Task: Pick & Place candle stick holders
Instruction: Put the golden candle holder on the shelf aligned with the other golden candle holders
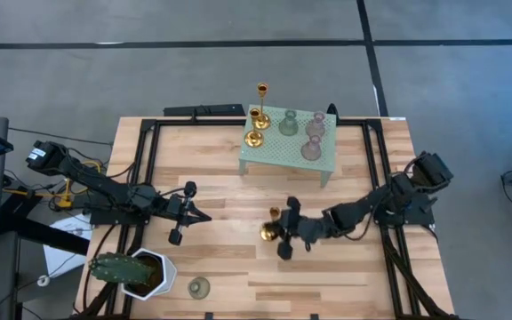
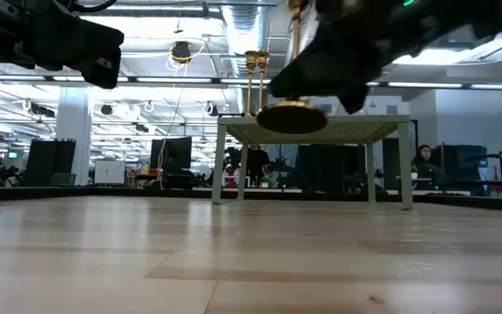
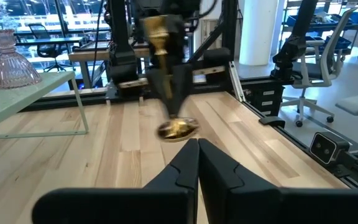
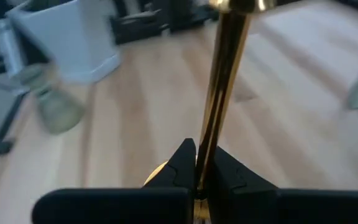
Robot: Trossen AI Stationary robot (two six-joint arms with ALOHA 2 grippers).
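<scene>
My right gripper (image 1: 282, 233) is shut on a gold candle stick holder (image 1: 271, 229) above the middle of the table. My left gripper (image 1: 185, 213) is shut and empty at the left, pointing toward the held holder (image 3: 169, 81). Two more gold holders (image 1: 256, 126), a pale green one (image 1: 288, 123) and two pinkish ones (image 1: 314, 138) stand on their bases on the mint-green stand (image 1: 283, 156) at the far side. Another pale green holder (image 1: 199, 288) stands on the table near the front edge. My right gripper pinches the gold holder's thin stem (image 4: 211, 134) between its two fingers, low on the stem, just above the round base (image 2: 292, 117). The fingers slant down from the table's right side and lie across the stem. The holder is roughly upright, its base lifted clear of the table.
A white pot with a green cactus (image 1: 136, 272) stands at the near left corner, beside the pale green holder. A black bar (image 1: 204, 110) lies at the far edge, left of the stand. Bare wood lies between my right gripper and the near edge.
</scene>
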